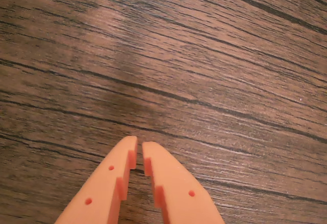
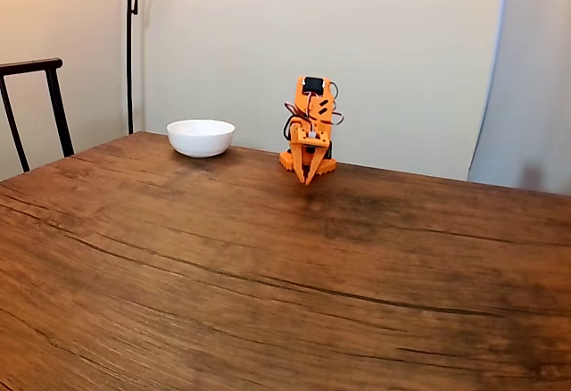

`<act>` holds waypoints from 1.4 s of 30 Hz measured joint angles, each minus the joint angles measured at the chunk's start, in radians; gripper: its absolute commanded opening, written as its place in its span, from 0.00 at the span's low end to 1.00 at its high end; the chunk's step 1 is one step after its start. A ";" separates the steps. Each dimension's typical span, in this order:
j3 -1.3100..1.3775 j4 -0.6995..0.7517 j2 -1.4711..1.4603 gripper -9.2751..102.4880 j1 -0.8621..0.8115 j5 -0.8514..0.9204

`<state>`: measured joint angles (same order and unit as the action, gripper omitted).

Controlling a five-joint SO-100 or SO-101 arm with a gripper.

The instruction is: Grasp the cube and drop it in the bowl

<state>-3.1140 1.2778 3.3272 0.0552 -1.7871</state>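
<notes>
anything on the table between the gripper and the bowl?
No: in the fixed view the stretch of wooden table between the gripper and the white bowl is bare.

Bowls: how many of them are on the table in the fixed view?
1. The white bowl stands near the far edge of the wooden table, to the left of the orange arm in the fixed view. Nothing seems to hide another one.

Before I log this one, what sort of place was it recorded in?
Probably a home dining or living room: a large wooden table, a dark chair at its left end in the fixed view, and a floor lamp's pole against a plain wall.
</notes>
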 measured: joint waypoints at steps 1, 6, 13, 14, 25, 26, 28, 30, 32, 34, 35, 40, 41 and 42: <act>0.000 0.000 0.000 0.08 0.000 0.000; 0.000 0.021 -0.002 0.08 0.000 0.000; 0.000 0.023 0.000 0.08 0.000 0.000; 0.000 0.023 0.000 0.08 0.000 0.000; 0.000 0.023 0.000 0.08 0.000 0.000; 0.000 0.023 0.000 0.08 0.000 0.000; 0.000 0.023 0.000 0.08 0.000 0.000; 0.000 0.023 0.000 0.08 0.000 0.000; 0.000 0.023 0.000 0.08 0.000 0.000; 0.000 0.023 0.000 0.08 0.000 0.000; 0.000 0.023 0.000 0.08 0.000 0.000; 0.000 0.023 0.000 0.08 0.000 0.000; 0.000 0.023 0.000 0.08 0.000 0.000; 0.000 0.023 0.000 0.08 0.000 0.000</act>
<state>-3.1140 1.3008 3.3272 0.0552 -1.7871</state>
